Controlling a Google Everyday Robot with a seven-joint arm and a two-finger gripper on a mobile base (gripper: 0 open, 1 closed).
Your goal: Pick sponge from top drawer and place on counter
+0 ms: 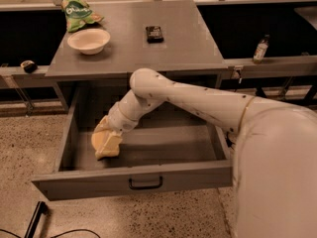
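The top drawer (198, 175) of the grey cabinet stands pulled open, with its black handle (145, 183) at the front centre. My white arm reaches down into it from the right. My cream-yellow gripper (106, 143) is low in the drawer's left part, near the drawer floor. A pale yellow mass sits at the gripper's end, and I cannot tell the sponge apart from the gripper there. The grey counter (183, 43) lies above and behind the drawer.
On the counter stand a white bowl (89, 40), a green snack bag (78, 13) and a small black object (154, 33). A bottle (260, 48) stands on the ledge at the right. A black bar (34, 219) lies on the speckled floor at the front left.
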